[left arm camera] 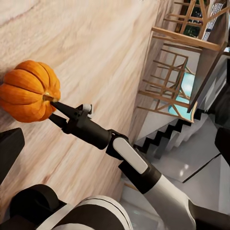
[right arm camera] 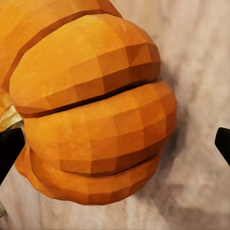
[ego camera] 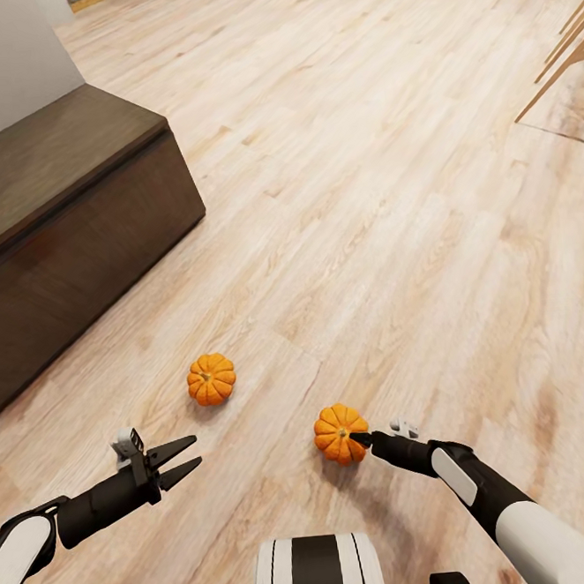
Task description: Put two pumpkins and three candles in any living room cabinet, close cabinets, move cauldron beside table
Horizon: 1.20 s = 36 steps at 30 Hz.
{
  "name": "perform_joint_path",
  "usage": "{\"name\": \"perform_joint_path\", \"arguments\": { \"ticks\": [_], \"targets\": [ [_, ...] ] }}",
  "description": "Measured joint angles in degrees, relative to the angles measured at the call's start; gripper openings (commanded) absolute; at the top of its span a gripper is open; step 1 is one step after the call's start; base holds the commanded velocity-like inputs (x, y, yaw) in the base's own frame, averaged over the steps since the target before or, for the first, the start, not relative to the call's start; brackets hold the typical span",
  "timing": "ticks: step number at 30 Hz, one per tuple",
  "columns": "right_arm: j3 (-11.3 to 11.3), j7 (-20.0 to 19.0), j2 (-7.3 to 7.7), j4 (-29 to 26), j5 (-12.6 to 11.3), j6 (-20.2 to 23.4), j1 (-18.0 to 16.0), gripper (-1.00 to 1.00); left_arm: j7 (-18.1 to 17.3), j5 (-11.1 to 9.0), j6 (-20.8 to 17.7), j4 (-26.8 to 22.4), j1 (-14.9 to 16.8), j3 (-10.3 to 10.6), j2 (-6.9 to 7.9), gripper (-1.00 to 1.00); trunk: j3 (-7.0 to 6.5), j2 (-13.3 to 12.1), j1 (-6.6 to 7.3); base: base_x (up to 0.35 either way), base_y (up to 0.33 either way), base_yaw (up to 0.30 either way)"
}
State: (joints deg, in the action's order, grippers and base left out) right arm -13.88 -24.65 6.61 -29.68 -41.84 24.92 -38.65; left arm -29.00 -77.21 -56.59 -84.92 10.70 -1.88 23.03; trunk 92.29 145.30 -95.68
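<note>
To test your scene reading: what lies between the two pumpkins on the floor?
Nothing: the head view shows bare wooden floor between the farther pumpkin and the nearer pumpkin.

Floor [ego camera: 389, 186]: pale wood planks, visible grain, satin finish. Cabinet [ego camera: 65, 232]: dark-brown wood, matt, fine grain. Both pumpkins [ego camera: 211, 379] [ego camera: 340, 433]: orange, ribbed, smooth, faintly glossy skin. Right claw [ego camera: 362, 439] and left claw [ego camera: 186, 457]: matt black plastic; forearm shells glossy white.

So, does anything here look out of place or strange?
Yes: two pumpkins lie on the bare wooden floor near the dark cabinet: one ahead of the left gripper, one at the right gripper. Neither looks damaged.
</note>
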Motion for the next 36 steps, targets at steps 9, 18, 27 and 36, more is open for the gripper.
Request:
{"name": "perform_joint_path", "arguments": {
  "ticks": [9,18,27,36],
  "targets": [
    [0.0,0.0,0.00,0.0,0.1,0.0,0.0,1.00,0.0,0.1,0.0,0.0,0.0,0.0,-0.01,1.00,0.00,0.0,0.01,0.063,0.057,0.000],
    [0.0,0.0,0.00,0.0,-0.1,0.0,0.0,1.00,0.0,0.1,0.0,0.0,0.0,0.0,0.00,1.00,0.00,0.0,0.00,0.029,0.016,0.000],
    [0.0,-1.0,-0.01,-0.1,-1.2,0.3,0.0,-1.00,0.0,0.1,0.0,0.0,0.0,0.1,0.00,1.00,-0.01,0.0,0.01,0.075,0.041,0.000],
    [0.0,-1.0,0.02,-0.1,-1.2,0.2,0.0,-1.00,0.0,0.1,0.0,0.0,0.0,0.1,-0.04,1.00,-0.01,0.0,0.01,0.001,0.001,0.000]
  ]
}}
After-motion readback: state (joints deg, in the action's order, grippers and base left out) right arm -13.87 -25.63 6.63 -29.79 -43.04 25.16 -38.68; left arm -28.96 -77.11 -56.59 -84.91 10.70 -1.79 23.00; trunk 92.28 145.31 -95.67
